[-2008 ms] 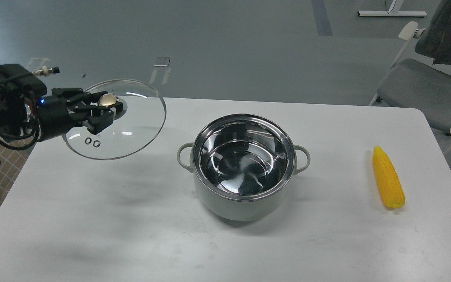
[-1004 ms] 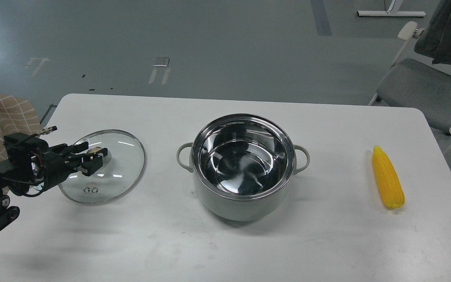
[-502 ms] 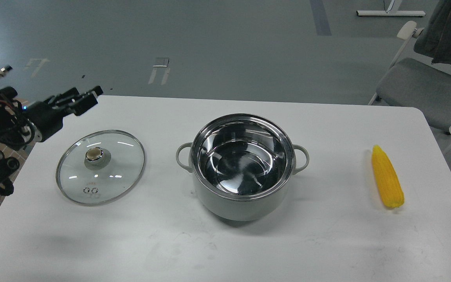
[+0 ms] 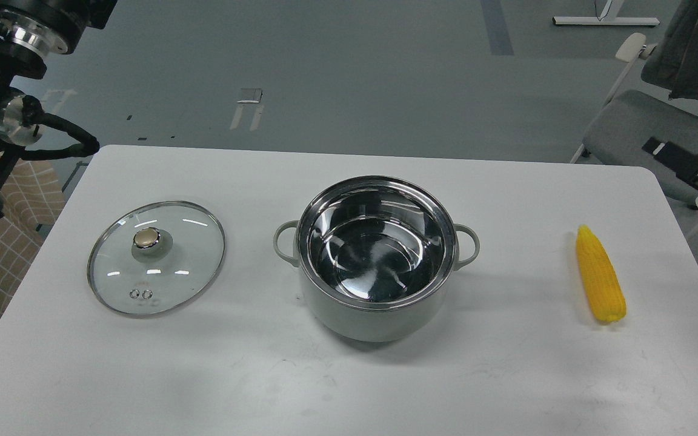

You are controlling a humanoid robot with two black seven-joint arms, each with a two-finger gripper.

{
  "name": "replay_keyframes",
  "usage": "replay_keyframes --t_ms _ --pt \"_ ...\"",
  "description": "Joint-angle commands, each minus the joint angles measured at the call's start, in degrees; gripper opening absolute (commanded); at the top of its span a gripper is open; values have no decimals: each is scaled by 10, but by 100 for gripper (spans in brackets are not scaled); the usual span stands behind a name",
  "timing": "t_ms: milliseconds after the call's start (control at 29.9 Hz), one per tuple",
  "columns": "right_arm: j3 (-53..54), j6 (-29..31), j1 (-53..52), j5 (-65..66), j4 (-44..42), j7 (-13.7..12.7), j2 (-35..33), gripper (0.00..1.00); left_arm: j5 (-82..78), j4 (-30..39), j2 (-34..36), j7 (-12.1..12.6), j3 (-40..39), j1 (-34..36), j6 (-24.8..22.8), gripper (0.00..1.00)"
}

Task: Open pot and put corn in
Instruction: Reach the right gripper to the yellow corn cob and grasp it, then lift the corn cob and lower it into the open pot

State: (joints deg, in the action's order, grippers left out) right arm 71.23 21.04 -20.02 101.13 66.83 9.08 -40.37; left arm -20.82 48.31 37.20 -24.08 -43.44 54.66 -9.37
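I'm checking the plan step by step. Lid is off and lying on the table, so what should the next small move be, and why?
Probably bring the right gripper down over the corn to grasp it. The pot stands open and empty, its lid rests flat on the table to its left, and the corn lies untouched on the right, nearest that gripper.

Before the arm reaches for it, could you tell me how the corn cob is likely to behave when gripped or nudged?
The corn cob lies flat on the white table, round and tapered, so a sideways nudge would probably roll it in a curve. It looks stiff, unlikely to bend. Its glossy, bumpy surface may slip unless gripped across the thicker middle.
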Motion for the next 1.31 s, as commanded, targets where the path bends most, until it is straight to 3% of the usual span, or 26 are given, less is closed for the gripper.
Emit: replay_keyframes --t_ms 0,301,368,502,669,770,803,904,1004,1138,1272 --pt "-43 -4 4 64 1 -1 6 100 35 -17 -17 0 -38 2 -29 90" --pt "-89 -25 31 164 -28 -10 48 94 40 -16 -27 0 -45 -3 -41 94" --pt "-99 -25 31 166 -37 -16 58 89 40 -16 -27 1 -45 -3 -42 94" --pt "-115 -25 31 166 -43 -46 71 70 40 -16 -33 0 -45 -5 -41 94" --pt "-116 -27 31 164 -59 -51 86 64 39 -16 -36 0 -45 -9 -41 94" --pt "-116 -29 32 163 -58 -51 92 46 40 -16 -36 0 -45 -9 -41 94" --pt "-116 -29 32 163 -58 -51 93 32 40 -16 -36 0 -45 -9 -40 94" --pt "-114 -29 30 159 -57 -51 92 11 39 -16 -39 0 -45 -8 -40 94" --pt "-109 -31 25 153 -52 -49 93 0 39 -16 -42 0 -45 -8 -38 94" --pt "-68 -53 23 134 -25 -43 93 0 40 -14 -42 0 -46 -7 -36 94" --pt "-14 -48 12 43 68 -44 93 0 40 -10 -42 1 -47 -7 -35 94"
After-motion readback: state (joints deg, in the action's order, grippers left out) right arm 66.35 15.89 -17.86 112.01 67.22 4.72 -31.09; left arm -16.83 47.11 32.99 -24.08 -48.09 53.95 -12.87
